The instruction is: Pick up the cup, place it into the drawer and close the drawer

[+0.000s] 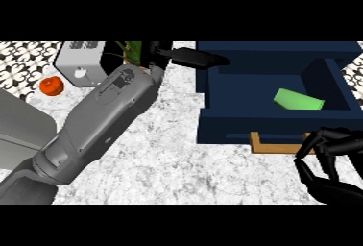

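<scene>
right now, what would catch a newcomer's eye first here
The bright green cup lying on its side inside the open dark blue drawer at the upper right stands out most. The long grey left forearm crosses the marble counter diagonally, its black left hand at the drawer's far left corner. The black right hand, fingers curled, sits at the lower right, and a small orange-red fruit at the far left.
</scene>
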